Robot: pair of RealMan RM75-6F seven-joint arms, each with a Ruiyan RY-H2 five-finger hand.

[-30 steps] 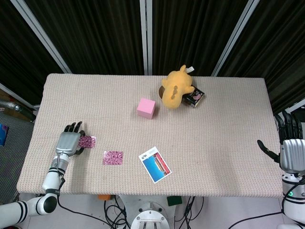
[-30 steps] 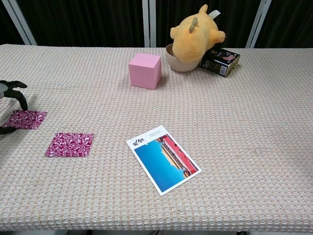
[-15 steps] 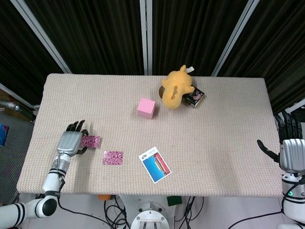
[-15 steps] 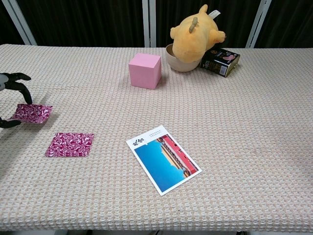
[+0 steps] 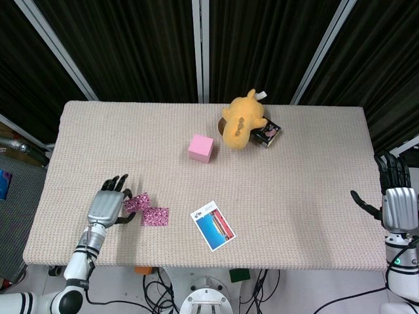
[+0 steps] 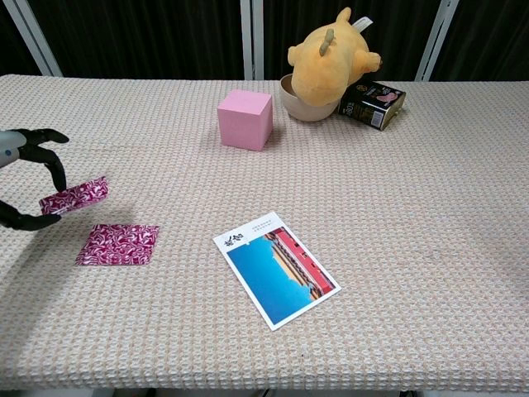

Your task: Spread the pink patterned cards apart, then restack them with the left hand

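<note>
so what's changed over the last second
The left hand has lifted one pink patterned card off the table and carried it right, toward the other pink patterned card lying flat. The flat card, pink cube, postcard and right hand stayed put.

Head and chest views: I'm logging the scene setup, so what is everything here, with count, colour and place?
pink patterned cards: 2, magenta; one held tilted above the table, one flat, front left
postcard: 1, blue and red picture; front centre
cube: 1, pink; centre rear
plush toy: 1, yellow; on a bowl
bowl: 1, beige; rear
small box: 1, dark; beside bowl
table: 1, beige woven cover
left hand: pinches the raised card
right hand: open, right edge
</note>
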